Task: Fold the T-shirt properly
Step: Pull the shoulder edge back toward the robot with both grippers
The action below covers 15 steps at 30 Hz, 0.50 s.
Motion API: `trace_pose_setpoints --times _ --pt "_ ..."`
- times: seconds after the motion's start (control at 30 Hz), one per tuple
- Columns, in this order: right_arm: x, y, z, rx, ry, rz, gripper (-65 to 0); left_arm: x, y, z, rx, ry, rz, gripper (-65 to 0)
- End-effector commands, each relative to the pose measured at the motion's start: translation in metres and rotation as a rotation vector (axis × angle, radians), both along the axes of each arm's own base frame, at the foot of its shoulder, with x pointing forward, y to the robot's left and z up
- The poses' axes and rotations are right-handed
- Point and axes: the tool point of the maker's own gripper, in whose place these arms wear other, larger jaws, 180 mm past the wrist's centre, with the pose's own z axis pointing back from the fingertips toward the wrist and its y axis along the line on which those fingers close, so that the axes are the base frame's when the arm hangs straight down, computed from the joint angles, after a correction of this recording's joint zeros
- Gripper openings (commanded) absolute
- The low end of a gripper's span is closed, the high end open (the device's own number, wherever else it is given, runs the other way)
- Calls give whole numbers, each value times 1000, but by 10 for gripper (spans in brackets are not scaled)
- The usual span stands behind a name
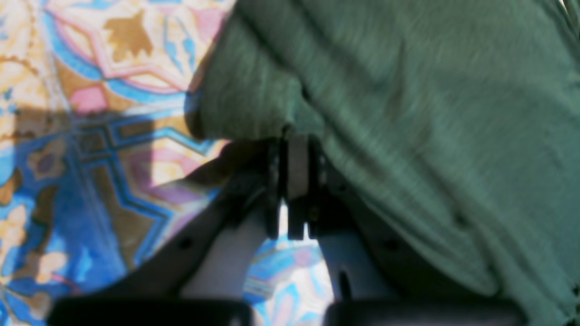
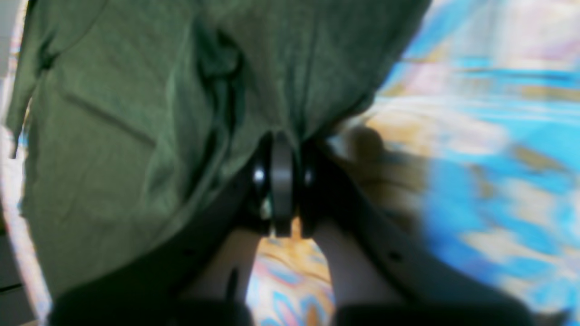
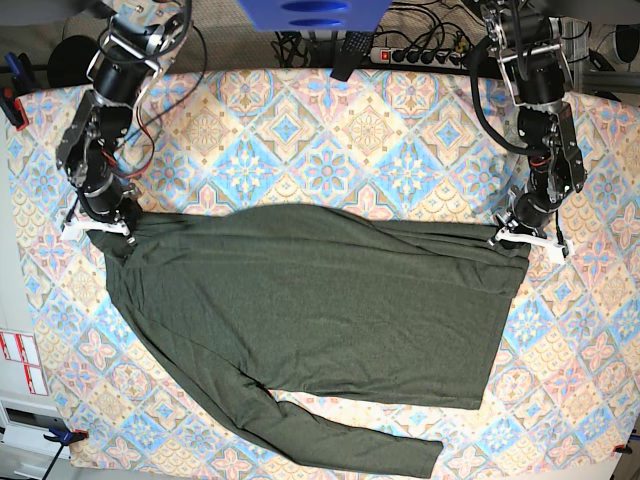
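Where the desk (image 3: 330, 120) shows around the garment, it is covered by a patterned cloth of blue, orange, pink and cream tile motifs, lit brightly enough to throw hard shadows in both wrist views. Beyond the 12 o'clock edge of the base view lie a power strip (image 3: 425, 55) with dark cables and a blue object (image 3: 310, 12). At the 9 o'clock edge a red clamp (image 3: 12, 105) grips the desk; toward 8 o'clock white labels (image 3: 18, 362) with red marks sit on a pale panel, their writing too small to read. No brand or print is legible anywhere.

The T-shirt (image 3: 310, 310), dark olive green and long-sleeved, lies spread across the middle of the desk, its long axis running 9 to 3 o'clock, with one sleeve trailing along the 6 o'clock edge toward 5 o'clock. Its upper edge appears folded over between the two arms.

The right claw (image 2: 281, 181), at 9 o'clock in the base view, has its jaws pressed together on an edge of the T-shirt (image 2: 127, 136). The left claw (image 1: 297, 181), at 3 o'clock in the base view, is likewise closed, with a fold of the T-shirt (image 1: 430, 113) pinched between its fingertips. Both wrist views are blurred.
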Motion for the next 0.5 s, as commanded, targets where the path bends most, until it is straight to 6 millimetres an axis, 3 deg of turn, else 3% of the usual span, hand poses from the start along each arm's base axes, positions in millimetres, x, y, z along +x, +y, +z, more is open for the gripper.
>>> trace_pose_setpoints --times 0.0,0.13,0.47 --pt "10 -15 21 -48 -64 -9 -647 10 9 18 31 -56 1 -650" --pt "-14 -20 21 -90 -42 3 -647 -12 19 21 86 -45 -20 -650" --pt "-61 -21 24 -146 35 63 -647 -81 17 25 172 5 -90 -650"
